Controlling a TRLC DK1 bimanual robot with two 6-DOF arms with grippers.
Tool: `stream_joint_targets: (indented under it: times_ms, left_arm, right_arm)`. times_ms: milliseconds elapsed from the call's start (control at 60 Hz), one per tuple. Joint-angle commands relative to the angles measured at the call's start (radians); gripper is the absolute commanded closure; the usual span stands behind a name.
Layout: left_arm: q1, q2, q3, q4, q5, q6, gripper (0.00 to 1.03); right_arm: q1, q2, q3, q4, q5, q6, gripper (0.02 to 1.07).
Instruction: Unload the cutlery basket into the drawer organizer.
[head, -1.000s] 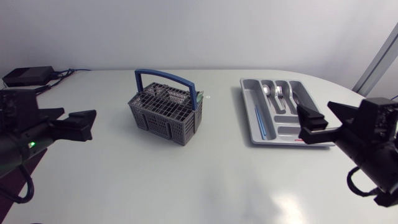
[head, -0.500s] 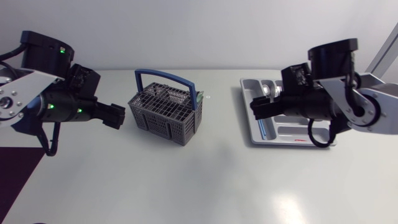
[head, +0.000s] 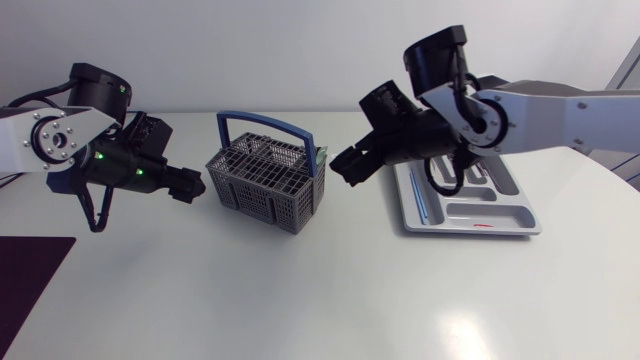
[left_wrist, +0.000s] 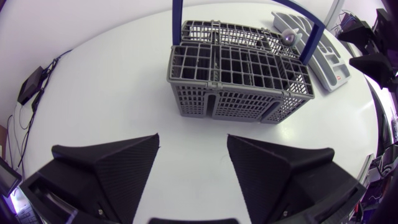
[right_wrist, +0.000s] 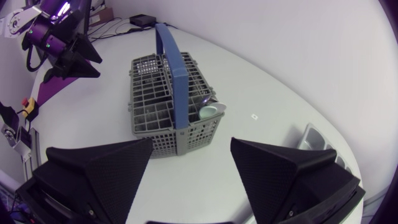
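Note:
The grey cutlery basket (head: 265, 182) with a blue handle (head: 268, 124) stands upright mid-table. A pale spoon (right_wrist: 211, 111) sticks out of its corner nearest the organizer. The grey drawer organizer (head: 470, 214) lies to the right and holds several pieces of cutlery (head: 448, 148) plus a thin blue stick (head: 418, 196). My left gripper (head: 188, 187) hovers just left of the basket, open and empty. In the left wrist view the basket (left_wrist: 239, 81) lies ahead of the open left gripper (left_wrist: 193, 140). My right gripper (head: 345, 165) hangs between basket and organizer, open and empty, facing the basket (right_wrist: 168, 109).
A small black box (right_wrist: 140, 20) with cables sits at the table's far left edge. Bare white table surrounds the basket in front and behind. My right arm (head: 540, 105) stretches over the organizer.
Both arms have swung in from the table's sides toward the basket. The left gripper now sits beside its left end, and the right gripper has crossed over the organizer to its right end.

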Motion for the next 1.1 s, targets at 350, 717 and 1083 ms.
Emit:
stream_joint_targets:
  times_ms: [350, 717, 1083]
  left_arm:
    - [0.037, 0.056, 0.034, 0.032, 0.05, 0.032, 0.49]
    - [0.041, 0.067, 0.019, 0.055, 0.051, 0.033, 0.48]
    - [0.054, 0.045, -0.009, 0.057, 0.07, 0.044, 0.48]
  right_arm:
    - [0.059, 0.254, 0.251, 0.023, -0.078, -0.1, 0.51]
    - [0.086, 0.282, 0.259, 0.037, -0.01, -0.101, 0.93]
    - [0.249, 0.081, 0.049, -0.006, 0.178, -0.014, 0.96]
